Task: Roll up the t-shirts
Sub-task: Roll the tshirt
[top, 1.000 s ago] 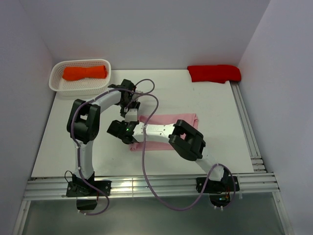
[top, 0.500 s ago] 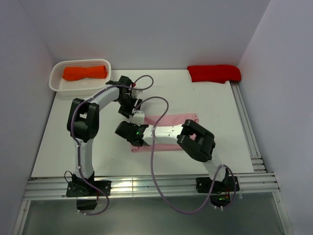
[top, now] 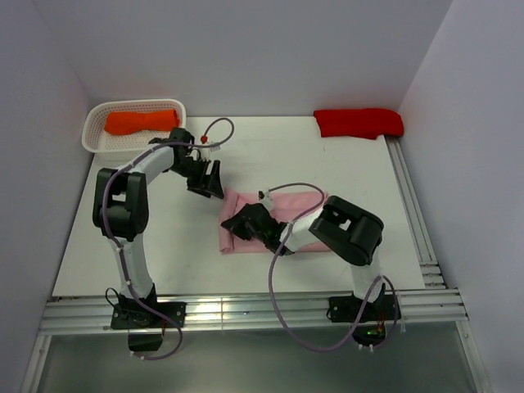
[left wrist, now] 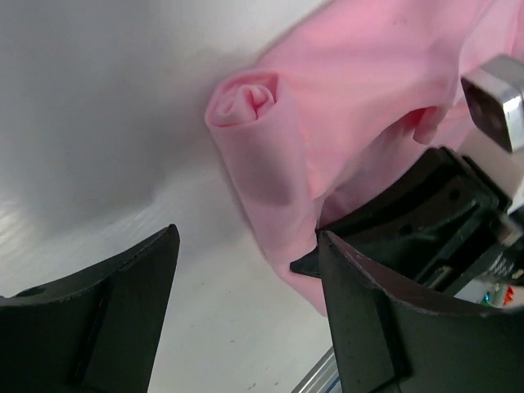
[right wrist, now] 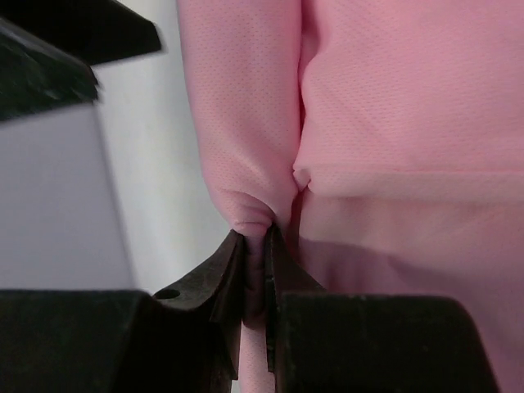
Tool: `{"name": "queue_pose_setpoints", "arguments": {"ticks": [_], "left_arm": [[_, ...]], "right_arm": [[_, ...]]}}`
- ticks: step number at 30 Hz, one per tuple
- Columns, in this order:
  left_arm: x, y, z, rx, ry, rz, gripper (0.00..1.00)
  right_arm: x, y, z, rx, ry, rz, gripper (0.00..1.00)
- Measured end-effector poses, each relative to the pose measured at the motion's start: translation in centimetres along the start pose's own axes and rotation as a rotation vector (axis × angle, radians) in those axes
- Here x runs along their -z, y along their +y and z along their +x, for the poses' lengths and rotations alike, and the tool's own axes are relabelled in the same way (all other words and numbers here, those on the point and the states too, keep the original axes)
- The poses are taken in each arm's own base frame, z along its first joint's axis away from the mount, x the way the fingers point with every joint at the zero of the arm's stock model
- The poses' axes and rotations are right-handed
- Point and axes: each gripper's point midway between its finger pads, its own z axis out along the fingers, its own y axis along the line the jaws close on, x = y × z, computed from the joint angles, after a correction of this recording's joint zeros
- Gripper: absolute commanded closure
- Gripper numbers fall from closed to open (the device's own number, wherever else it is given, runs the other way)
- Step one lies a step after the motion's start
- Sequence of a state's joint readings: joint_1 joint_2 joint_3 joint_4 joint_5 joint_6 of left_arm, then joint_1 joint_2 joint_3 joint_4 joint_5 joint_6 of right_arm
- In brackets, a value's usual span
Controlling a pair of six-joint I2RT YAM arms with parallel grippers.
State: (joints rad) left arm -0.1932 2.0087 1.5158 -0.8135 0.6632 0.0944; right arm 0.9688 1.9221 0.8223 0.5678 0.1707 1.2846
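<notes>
Pink cloth identifies the t-shirt (top: 229, 246), lying flat at the middle of the table (top: 168, 237), left edge curled into a roll. From above, you find its centre hidden under the right arm (top: 348, 233). Check the right gripper (right wrist: 255, 237): it pinches a fold of that curled edge. The left gripper (left wrist: 247, 237) hovers beside the roll, jaws spread, empty.

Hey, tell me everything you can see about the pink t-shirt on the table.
The light pink t-shirt is soft, finely knit cloth, folded into a flat band on the white table. Its left end is rolled into a loose tube, the spiral showing at one tip. The right gripper is shut on a fold of that roll; the open left gripper stands beside it, not gripping.
</notes>
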Motion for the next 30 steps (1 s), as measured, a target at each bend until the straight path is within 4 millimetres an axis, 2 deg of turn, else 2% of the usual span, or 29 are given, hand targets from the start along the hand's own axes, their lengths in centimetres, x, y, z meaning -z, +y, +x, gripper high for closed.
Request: {"name": "queue_pose_setpoints", "arguments": {"ticks": [5,10,12,13,14,15,20,21,24,27,30], "left_arm": [[-2.2,0.2,2.1,0.028,0.029,0.048,0.27],[-3.3,0.3,1.7,0.058,0.012,0.079,0.34],[-3.6,0.5,1.4,0.060,0.000,0.074,0.45],[-3.7,0.7,1.3,0.061,-0.001,0.065,0.55],[-3.9,0.8,1.3,0.066,0.002,0.058,0.61],[-4.2,0.9,1.4,0.071,0.008,0.045,0.72],[-5.1,0.5,1.6,0.069,0.040,-0.028,0.92],[-5.2,0.3,1.5,0.065,0.045,-0.048,0.94],[-5.4,0.1,1.3,0.044,0.059,-0.105,0.98],[-5.4,0.0,1.1,0.020,0.068,-0.158,0.99],[-5.4,0.1,1.1,0.009,0.076,-0.193,1.00]], "right_arm": [[-0.4,0.2,0.2,-0.145,0.030,-0.130,0.94],[-0.3,0.5,0.7,-0.227,0.061,-0.203,0.94],[-0.2,0.7,0.8,-0.241,0.071,-0.216,0.94],[-0.2,0.8,0.8,-0.244,0.074,-0.218,0.92],[-0.2,0.8,0.8,-0.245,0.075,-0.217,0.92],[-0.3,0.6,0.9,-0.244,0.076,-0.209,0.89],[-0.2,0.4,0.8,-0.214,0.075,-0.166,0.74],[-0.1,0.4,0.7,-0.203,0.073,-0.151,0.67],[-0.1,0.4,0.3,-0.153,0.062,-0.087,0.54],[-0.2,0.9,-0.1,-0.073,0.040,-0.002,0.47],[0.6,1.5,0.0,0.015,0.016,0.079,0.46]]}}
